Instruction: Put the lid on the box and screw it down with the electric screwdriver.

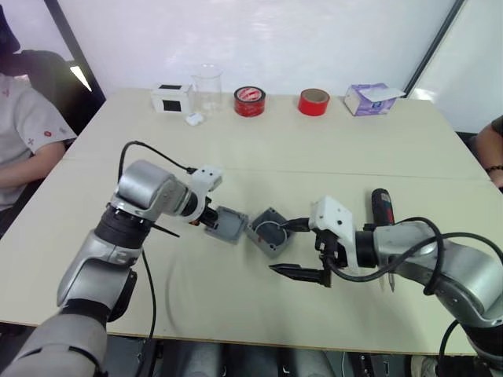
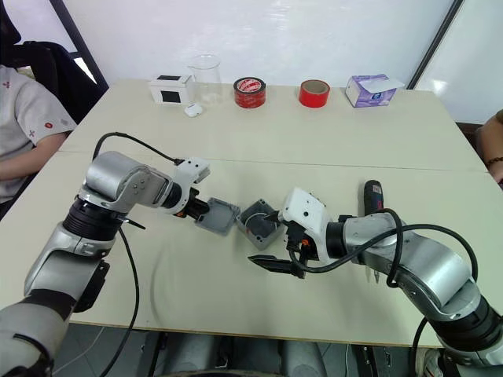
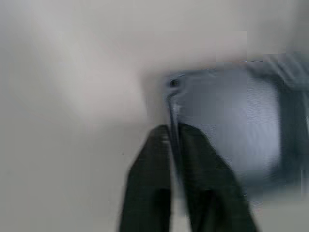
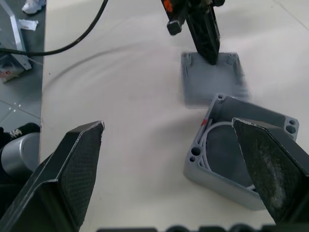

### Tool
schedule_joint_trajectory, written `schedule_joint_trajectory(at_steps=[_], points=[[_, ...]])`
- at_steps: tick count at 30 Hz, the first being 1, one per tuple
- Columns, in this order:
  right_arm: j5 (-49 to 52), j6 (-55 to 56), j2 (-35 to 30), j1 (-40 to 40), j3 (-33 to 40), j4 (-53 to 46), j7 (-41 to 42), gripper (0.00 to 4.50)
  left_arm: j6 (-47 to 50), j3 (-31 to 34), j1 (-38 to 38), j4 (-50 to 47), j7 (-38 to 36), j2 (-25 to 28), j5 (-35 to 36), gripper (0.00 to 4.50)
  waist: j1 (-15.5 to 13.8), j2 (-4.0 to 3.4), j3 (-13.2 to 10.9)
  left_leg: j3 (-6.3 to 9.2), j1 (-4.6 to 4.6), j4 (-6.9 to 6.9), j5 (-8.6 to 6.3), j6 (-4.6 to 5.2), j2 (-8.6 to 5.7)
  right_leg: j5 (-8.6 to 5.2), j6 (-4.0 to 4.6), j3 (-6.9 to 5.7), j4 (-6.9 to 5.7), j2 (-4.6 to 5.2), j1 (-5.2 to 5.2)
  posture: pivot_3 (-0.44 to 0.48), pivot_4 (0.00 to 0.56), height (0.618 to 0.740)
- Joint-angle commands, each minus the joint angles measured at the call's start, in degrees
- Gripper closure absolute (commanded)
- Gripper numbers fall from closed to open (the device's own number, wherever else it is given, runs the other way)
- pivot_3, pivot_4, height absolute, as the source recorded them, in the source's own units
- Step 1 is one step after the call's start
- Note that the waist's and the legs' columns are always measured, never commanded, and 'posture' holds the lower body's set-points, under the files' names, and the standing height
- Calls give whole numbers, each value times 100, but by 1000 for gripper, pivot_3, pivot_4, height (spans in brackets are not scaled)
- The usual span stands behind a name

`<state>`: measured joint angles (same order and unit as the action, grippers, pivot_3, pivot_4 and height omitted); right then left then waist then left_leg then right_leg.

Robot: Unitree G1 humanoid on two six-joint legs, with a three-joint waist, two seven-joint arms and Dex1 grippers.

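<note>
The grey lid is held at its edge just left of the box, and my left gripper is shut on its rim. In the left wrist view the two fingers pinch the lid's wall. The open grey box stands on the table with a white ring inside, its corner close to the lid. My right gripper is open just right of the box, one finger at the box's far rim and one on its near side. The black electric screwdriver lies behind my right forearm.
Along the table's far edge stand a white box with a black square, a clear beaker, two red tape rolls and a purple tissue box. A person sits at the left; an arm shows at the right.
</note>
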<state>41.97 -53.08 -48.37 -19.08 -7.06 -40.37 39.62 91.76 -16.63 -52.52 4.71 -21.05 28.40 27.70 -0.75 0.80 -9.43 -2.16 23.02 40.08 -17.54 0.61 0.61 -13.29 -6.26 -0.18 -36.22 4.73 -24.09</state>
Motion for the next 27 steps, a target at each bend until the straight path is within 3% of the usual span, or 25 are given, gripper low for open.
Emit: schedule_joint_trajectory(at_steps=[1,6,9,13,20,27], points=[[325,-47,150,-47,537,43,-77,0,74,162,237,205,318,-196,-73,4463,-5,-1,0,0,-4,0,0,0,0,0,0,0,1,0,5,0,150,740],[1081,-249,755,-367,1425,748,-543,0,-23,1382,137,156,769,-374,-331,4463,12,3,-2,1,-67,-9,-2,1,10,-10,19,-1,14,2,69,0,150,740],[1158,-371,1326,-846,1603,1418,-1186,0,-1150,2000,-22,16,747,-342,-390,4463,48,15,-11,1,-60,-10,-1,-1,10,-2,18,-1,10,-4,55,0,150,740],[1460,-535,2378,-1596,1805,2375,-2043,0,-2446,2801,-35,-232,530,-805,-44,4463,38,14,-11,-3,-44,-28,15,-29,20,5,12,-1,8,-2,29,0,150,740],[1338,-678,3086,-2551,1817,3679,-2461,0,-3554,2599,248,-637,349,-1433,-66,4463,11,10,-8,-21,33,-33,51,-90,-4,13,14,1,8,26,-47,0,150,740],[1276,-1016,2755,-2969,1710,4225,-1968,0,-3912,2424,371,-553,187,-1522,-77,4463,50,10,-9,-18,35,-34,31,-54,-16,17,12,0,11,20,-47,0,150,740]])
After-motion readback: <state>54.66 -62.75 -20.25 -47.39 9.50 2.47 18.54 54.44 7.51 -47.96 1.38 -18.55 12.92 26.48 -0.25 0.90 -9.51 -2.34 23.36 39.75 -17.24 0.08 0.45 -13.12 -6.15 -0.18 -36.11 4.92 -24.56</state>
